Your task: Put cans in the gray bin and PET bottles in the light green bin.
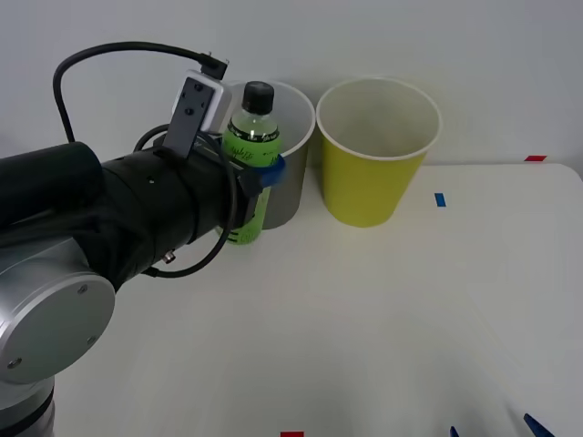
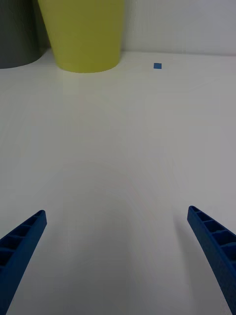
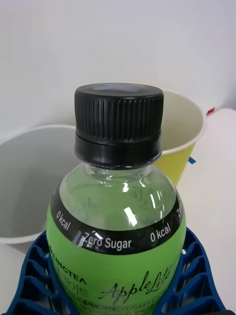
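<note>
My left gripper (image 1: 256,178) is shut on the PET bottle (image 1: 250,144), a small bright green bottle with a dark cap, held upright just in front of the gray bin (image 1: 285,193). In the left wrist view the blue fingers (image 3: 30,275) wrap the PET bottle (image 3: 117,231), with the gray bin (image 3: 23,197) and the light green bin (image 3: 191,142) behind it. The light green bin (image 1: 372,187) stands right of the gray one. My right gripper (image 1: 492,430) rests open and holds nothing at the table's near right edge. Its wrist view shows the right gripper (image 2: 117,211) facing the light green bin (image 2: 83,34) and the gray bin (image 2: 14,39).
A blue tape mark (image 1: 440,199) lies on the white table right of the light green bin, also the blue tape mark (image 2: 157,65). A red mark (image 1: 535,157) sits at the far right edge, another red mark (image 1: 291,434) at the near edge. A white wall stands behind the bins.
</note>
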Controlling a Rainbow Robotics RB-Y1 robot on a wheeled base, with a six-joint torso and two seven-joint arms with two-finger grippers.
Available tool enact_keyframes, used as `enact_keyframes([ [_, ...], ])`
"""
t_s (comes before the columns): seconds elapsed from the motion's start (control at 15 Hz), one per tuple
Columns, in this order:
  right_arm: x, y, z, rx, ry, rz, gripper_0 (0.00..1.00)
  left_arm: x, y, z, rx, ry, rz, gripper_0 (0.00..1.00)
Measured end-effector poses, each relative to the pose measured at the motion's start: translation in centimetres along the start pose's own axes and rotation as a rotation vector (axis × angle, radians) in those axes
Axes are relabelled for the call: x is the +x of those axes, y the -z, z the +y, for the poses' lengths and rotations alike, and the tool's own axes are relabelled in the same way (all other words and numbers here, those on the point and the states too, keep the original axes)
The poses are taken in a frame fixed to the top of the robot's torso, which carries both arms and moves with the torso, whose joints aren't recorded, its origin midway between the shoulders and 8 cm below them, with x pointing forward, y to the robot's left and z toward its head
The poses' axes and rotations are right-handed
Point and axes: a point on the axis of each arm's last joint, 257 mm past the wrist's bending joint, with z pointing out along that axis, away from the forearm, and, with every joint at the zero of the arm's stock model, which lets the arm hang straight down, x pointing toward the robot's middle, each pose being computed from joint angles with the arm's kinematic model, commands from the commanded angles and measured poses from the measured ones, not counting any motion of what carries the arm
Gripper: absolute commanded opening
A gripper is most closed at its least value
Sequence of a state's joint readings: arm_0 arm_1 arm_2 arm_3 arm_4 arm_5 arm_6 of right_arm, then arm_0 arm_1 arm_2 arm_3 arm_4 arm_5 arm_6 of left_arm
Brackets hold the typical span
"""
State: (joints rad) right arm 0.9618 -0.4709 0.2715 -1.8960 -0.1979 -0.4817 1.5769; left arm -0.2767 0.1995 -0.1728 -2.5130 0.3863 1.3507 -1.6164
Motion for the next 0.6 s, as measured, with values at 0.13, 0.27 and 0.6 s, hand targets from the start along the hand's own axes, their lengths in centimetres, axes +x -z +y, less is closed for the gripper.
enact_keyframes([
  [0.13, 0.0, 0.0, 0.0, 0.000, 0.000, 0.000, 1.00, -3.0, -0.3, -0.1, -0.015, 0.041, -0.058, 0.00],
  [0.27, 0.0, 0.0, 0.0, 0.000, 0.000, 0.000, 1.00, -5.0, -1.5, 0.2, -0.041, 0.032, -0.100, 0.00],
  [0.6, 0.0, 0.0, 0.0, 0.000, 0.000, 0.000, 1.00, -9.9, -7.1, -0.3, -0.055, -0.026, -0.193, 0.00],
])
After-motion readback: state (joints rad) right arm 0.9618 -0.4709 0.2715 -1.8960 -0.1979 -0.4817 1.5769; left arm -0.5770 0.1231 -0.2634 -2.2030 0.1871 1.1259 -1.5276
